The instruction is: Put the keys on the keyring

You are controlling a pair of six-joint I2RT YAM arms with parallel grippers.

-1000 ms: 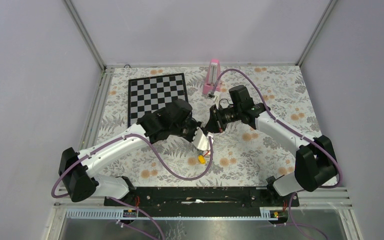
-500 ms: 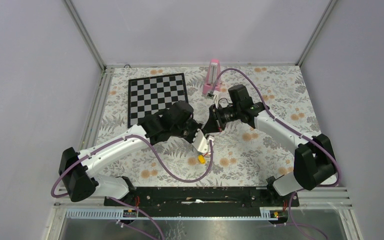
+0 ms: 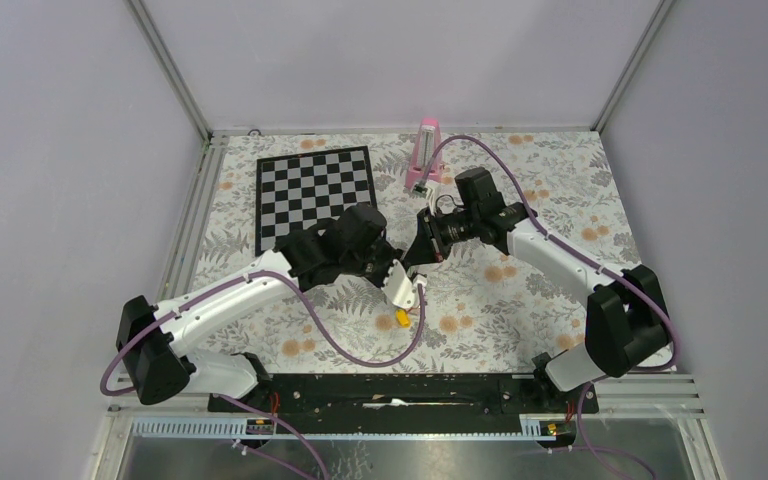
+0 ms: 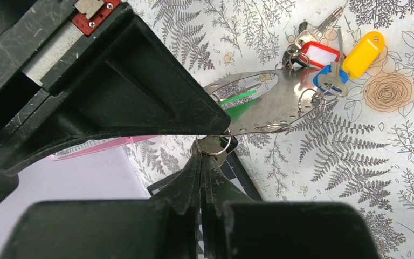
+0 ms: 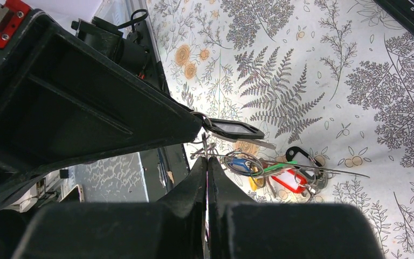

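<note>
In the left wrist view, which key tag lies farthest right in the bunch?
The yellow tag, outermost at the right; the red tag sits just left of it, the blue tag below that.

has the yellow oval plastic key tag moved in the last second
No. In the top view the yellow oval plastic key tag sits at the same spot beside the orange flower print.

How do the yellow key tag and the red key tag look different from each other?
The yellow tag is solid colour all over; the red tag frames a white label window. The yellow tag sits tilted at the cluster's outer edge; the red tag lies nearly level, between metal keys. Both are small plastic tags in one cluster.
</note>
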